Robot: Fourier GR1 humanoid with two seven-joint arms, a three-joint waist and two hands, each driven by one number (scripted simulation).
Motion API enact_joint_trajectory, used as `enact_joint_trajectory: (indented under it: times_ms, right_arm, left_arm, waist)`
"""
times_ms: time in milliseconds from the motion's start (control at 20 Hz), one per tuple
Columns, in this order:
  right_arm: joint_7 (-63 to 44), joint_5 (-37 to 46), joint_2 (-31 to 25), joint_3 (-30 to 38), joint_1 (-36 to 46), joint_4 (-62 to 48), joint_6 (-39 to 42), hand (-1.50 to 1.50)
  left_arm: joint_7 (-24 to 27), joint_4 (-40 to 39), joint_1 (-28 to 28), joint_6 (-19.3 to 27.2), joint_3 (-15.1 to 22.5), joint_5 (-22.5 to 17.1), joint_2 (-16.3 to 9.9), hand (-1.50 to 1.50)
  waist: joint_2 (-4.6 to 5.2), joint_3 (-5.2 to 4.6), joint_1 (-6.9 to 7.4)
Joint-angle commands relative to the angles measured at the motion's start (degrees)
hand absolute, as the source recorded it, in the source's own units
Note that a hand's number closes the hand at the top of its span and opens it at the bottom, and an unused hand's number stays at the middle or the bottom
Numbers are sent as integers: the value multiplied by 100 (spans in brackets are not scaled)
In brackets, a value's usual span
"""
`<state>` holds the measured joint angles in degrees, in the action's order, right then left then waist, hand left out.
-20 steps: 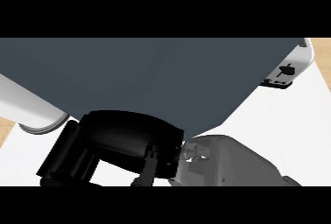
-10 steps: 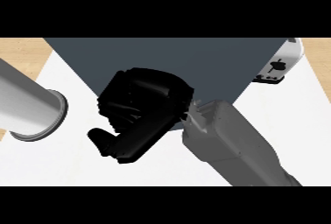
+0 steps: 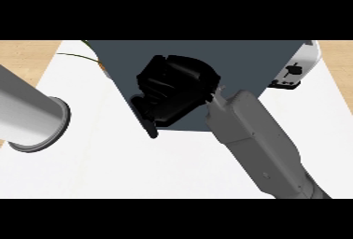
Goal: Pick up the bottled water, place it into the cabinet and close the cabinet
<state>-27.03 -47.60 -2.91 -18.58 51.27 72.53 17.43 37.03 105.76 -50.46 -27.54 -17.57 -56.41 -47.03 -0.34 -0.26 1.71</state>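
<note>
Right hand raised against the dark grey cabinet; bottled water not seen.

The right hand is seen in front of the dark grey cabinet, overlapping its lower left edge, with the grey right forearm running up from the lower right of the view. The fingers are curled inward, yet whether anything is enclosed within them cannot be told, as the hand shows only as a black mass. The bottled water cannot be made out; its position is not established. A light grey cylindrical object is seen at the left edge, its round base on the white counter; the left hand is out of view. A white appliance is noted beside the cabinet's right edge.
</note>
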Motion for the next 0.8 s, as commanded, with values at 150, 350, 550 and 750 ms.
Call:
enact_joint_trajectory:
  times_ms: [150,350,550,750]
  right_arm:
    - [808,633,-308,637,559,-950,322,150]
    - [1136,980,-173,703,670,-749,-97,-150]
    - [1060,1085,-239,967,1164,-851,-492,-150]
    - [1113,1198,-296,1073,1288,-804,-698,-150]
  left_arm:
    - [-340,66,334,65,15,-21,72,-150]
    - [-330,108,229,-146,41,95,221,-150]
    - [-283,-11,257,-242,-2,152,319,-150]
    - [-371,-28,380,-221,-46,186,269,-150]
  waist:
    - [91,27,-43]
    - [65,26,-23]
    - [58,17,34]
    - [63,19,20]
